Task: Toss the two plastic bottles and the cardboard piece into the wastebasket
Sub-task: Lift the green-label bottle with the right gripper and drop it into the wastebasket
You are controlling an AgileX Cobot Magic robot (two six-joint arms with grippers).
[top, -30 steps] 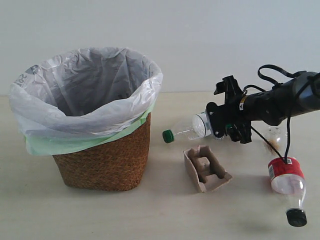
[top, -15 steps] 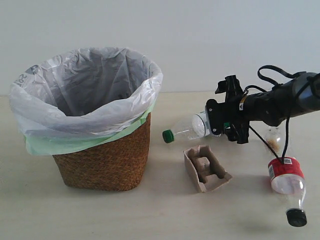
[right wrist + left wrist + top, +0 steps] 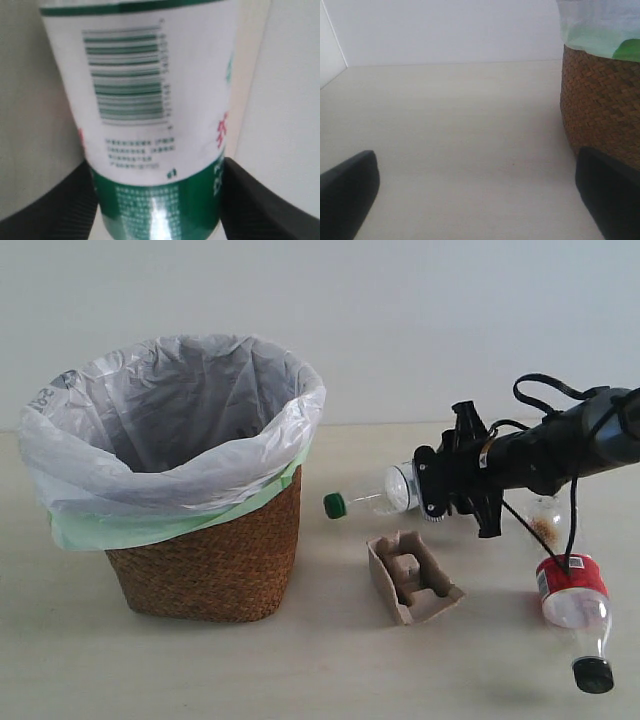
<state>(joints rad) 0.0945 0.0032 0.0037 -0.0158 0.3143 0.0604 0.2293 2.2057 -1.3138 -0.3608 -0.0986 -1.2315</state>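
One green-capped bottle (image 3: 383, 499) inside right end effector (image 3: 428, 490).

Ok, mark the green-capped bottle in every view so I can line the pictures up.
Exterior view: the green-capped bottle is held sideways in the right gripper, right of the wastebasket.
Left wrist view: not in it.
Right wrist view: the bottle fills the picture, label to the camera, between the gripper's fingers.
Shared landmark: the right gripper, in both views with the bottle; the wastebasket links the left wrist view.
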